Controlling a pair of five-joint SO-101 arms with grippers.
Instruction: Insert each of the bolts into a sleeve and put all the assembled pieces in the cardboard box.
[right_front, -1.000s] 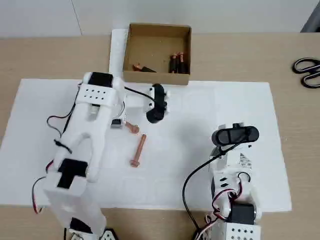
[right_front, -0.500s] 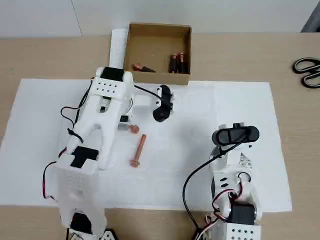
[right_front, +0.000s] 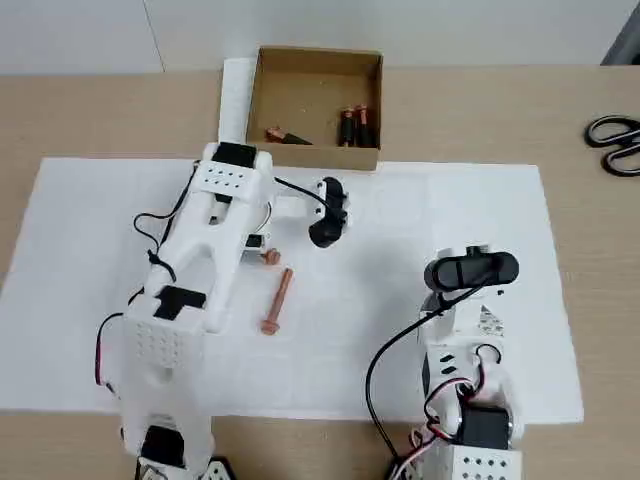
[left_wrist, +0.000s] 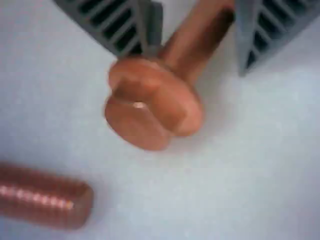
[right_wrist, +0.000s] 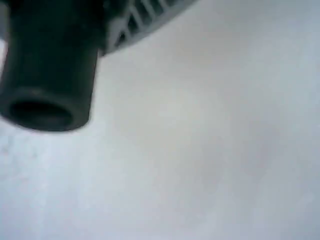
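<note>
Bolt (left_wrist: 165, 95) flat on the white sheet (right_front: 450, 200), shank between the parted fingers of the left hand (left_wrist: 196, 52) — not yet clamped. Close squarely on the shank, clear of the head. Mind the second bolt (right_front: 277, 300) just beside. Right hand (right_wrist: 107, 30) apparently clamped on a black sleeve (right_wrist: 47, 85). Cardboard box (right_front: 262, 100) beyond, assembled pieces (right_front: 355, 125) inside.

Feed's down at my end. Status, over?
Left gripper open, astride bolt shank. Right gripper shut on sleeve. Second bolt close beside, apart.

Bolt (right_front: 275, 300) on sheet (right_front: 420, 210), cardboard box (right_front: 320, 156) behind it; scissors (right_front: 614, 136) far right.
</note>
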